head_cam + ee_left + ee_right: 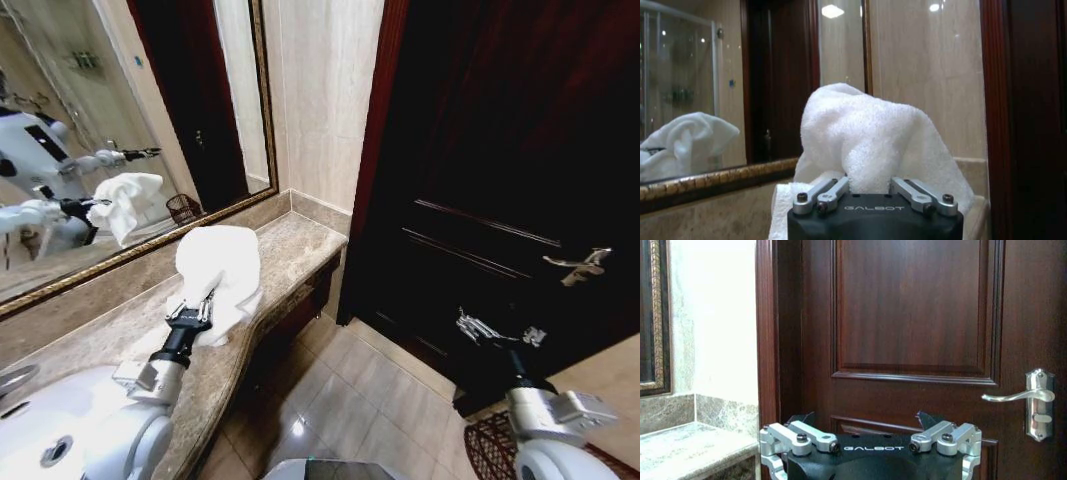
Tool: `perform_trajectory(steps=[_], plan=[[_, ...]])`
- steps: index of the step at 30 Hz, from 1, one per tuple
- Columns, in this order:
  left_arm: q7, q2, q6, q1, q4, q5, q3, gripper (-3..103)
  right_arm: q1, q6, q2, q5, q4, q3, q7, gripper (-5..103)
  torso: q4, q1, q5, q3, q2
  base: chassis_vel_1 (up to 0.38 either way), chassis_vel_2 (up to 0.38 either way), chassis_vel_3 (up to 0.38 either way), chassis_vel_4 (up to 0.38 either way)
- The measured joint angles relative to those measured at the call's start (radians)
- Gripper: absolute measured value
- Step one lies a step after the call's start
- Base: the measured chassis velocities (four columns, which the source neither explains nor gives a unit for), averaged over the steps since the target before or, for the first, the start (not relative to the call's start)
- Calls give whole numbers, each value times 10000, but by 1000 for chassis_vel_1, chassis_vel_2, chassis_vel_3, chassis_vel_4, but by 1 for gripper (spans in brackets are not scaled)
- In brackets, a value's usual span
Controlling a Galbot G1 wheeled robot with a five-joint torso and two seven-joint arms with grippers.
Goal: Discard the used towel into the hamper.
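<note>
a white terry towel (218,272) is held bunched up by the left pincer (197,310), left of centre in the head view, above the marble desk (290,250). the left pincer is clamped on the towel's lower folds, and the cloth rises in a rounded heap above the fingers, with a flap hanging down toward the desk edge. in the left wrist view the towel (870,142) is seen standing up from between the two metal fingers (821,195) at the lower centre, with the gold-framed mirror (700,100) at the left of the frame and the beige wall tiles behind.

the mirror (130,120) takes up the upper left of the head view, and the towel and arm are reflected in it. a white washbasin (50,420) is seen at the lower left corner, set in the desk.

the right pincer (497,332) is held at the lower right of the head view, in front of the dark wooden door (500,150), with its fingers spread apart and nothing between them. in the right wrist view the right pincer (870,437) is shown at the bottom, jaws wide, facing the door panel (913,315); a silver lever handle (1023,396) is seen at the right edge.

the hamper (490,445), a dark openwork wire basket, is partly seen on the tiled floor at the lower right corner, beside the right arm, well apart from the towel.
</note>
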Motion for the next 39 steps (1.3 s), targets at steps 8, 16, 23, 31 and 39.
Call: perform_trajectory(steps=[8, 16, 23, 31, 39], plan=[[-14, 47, -17, -260, 0, 112, 146, 14, 16, -180, 4, 115, 110, -55, 23, 100, 0, 2, -1, 1, -2, 0, 0, 0, 0], [100, 67, -1, -500, 67, 408, 319, 14, 77, -184, -83, 146, 55, -46, 71, 100, 0, 2, 0, 0, -2, 0, 0, 0, 0], [124, 36, 7, -503, 74, 489, 389, 14, 74, -185, -163, 146, -17, -45, 78, 100, 1, 2, -1, 0, -2, -30, -23, 17, 9], [99, 0, 6, -489, 0, 557, 445, 14, 62, -132, -244, 146, -29, -64, 78, 100, 0, 2, 1, 1, -2, -67, -101, 3, -8], [88, -28, 34, -505, -85, 618, 476, 14, 14, -88, -336, 289, -29, 24, 100, 100, 1, 1, -1, 0, -2, -54, -82, -57, -63]])
